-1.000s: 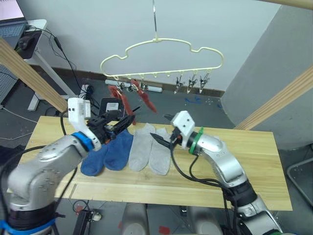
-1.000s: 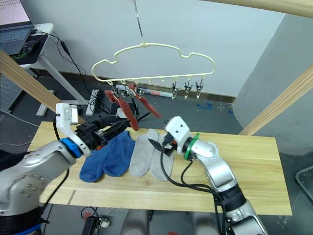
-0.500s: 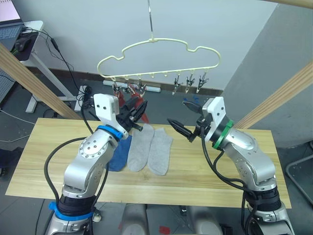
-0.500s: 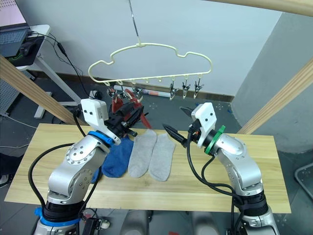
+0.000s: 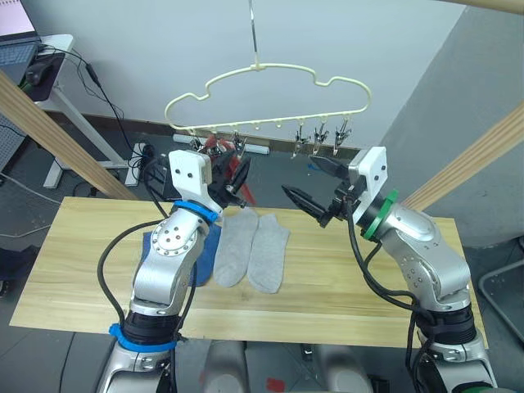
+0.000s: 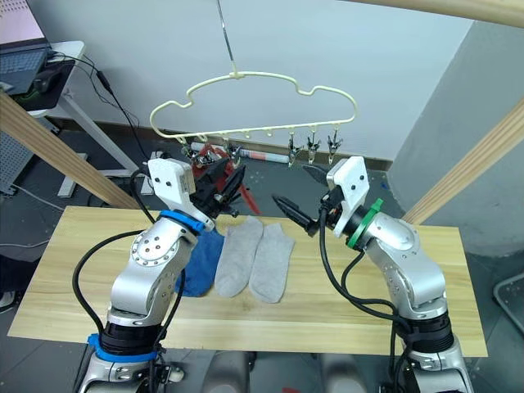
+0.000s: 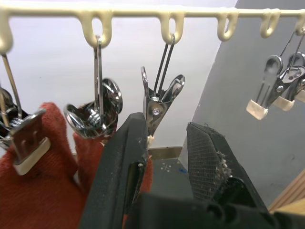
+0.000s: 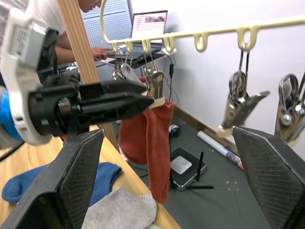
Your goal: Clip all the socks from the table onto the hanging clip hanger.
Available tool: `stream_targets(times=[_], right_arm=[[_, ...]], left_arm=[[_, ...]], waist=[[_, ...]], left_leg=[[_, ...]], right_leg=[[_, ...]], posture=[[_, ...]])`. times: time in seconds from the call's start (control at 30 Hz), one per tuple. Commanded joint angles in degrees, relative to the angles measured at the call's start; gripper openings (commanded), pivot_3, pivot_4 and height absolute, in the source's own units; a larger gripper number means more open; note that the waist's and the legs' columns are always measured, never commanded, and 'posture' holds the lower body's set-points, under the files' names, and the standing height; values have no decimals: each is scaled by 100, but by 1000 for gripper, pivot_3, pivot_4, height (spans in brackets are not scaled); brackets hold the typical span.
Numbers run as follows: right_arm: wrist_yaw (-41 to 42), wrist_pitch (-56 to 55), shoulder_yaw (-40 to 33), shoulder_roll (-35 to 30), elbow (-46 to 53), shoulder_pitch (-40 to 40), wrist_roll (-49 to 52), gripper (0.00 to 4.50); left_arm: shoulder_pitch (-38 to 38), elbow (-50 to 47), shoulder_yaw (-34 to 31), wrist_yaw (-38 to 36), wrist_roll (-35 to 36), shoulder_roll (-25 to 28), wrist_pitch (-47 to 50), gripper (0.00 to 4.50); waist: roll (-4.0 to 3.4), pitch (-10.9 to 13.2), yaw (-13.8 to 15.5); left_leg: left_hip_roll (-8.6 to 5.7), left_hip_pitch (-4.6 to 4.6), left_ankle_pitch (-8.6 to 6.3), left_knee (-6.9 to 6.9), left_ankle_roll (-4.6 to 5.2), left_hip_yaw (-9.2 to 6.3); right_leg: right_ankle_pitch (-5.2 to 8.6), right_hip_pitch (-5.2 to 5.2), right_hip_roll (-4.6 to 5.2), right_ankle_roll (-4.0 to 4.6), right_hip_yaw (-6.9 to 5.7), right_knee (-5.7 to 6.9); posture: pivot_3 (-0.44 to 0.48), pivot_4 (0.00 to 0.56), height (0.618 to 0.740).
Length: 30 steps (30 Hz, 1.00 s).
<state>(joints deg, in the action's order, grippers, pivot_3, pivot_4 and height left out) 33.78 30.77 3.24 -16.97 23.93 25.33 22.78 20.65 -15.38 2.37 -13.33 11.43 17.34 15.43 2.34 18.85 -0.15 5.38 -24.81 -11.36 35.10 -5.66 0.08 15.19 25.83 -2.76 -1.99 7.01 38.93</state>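
The pale yellow clip hanger [image 5: 264,67] hangs over the table [image 5: 368,286]. Two rust red socks [image 8: 151,136] hang from clips at its left end. Two grey socks [image 5: 252,250] lie side by side on the table, and the blue socks [image 5: 201,260] lie left of them, partly hidden by my left arm. My left gripper [image 7: 167,126] is open just under a metal clip [image 7: 157,102], beside the red socks, with nothing held. My right gripper [image 5: 313,178] is wide open in the air below the hanger's bar, right of the red socks, with nothing in it.
Several free clips [image 5: 319,139] hang at the hanger's right end. Thick wooden poles [image 5: 49,131] [image 5: 475,155] slant up on both sides of the table. Behind on the left stands a desk with a laptop [image 5: 33,49], where a person [image 8: 47,9] sits.
The right arm has risen from the socks on the table up to the hanger. The left gripper now sits at the clips, and the right one has stayed wide open.
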Motion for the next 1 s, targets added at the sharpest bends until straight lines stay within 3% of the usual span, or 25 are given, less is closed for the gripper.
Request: stream_targets(times=[0.03, 1.0], right_arm=[[36, -10, -109, -34, 345, 76, 268, 4500], [-264, 146, -46, -70, 446, 316, 485, 4500]], left_arm=[[141, 56, -14, 72, -229, -141, -366, 1599], [624, 476, -109, 353, -847, -471, -797, 1599]], waist=[[0, 0, 2], [0, 0, -3]], left_leg=[[0, 0, 0, 0, 0, -1], [0, 0, 1, 6, 1, -4]], right_leg=[[0, 0, 0, 0, -1, 1], [-9, -5, 0, 14, -5, 4]], posture=[[9, 345, 740], [-9, 346, 740]])
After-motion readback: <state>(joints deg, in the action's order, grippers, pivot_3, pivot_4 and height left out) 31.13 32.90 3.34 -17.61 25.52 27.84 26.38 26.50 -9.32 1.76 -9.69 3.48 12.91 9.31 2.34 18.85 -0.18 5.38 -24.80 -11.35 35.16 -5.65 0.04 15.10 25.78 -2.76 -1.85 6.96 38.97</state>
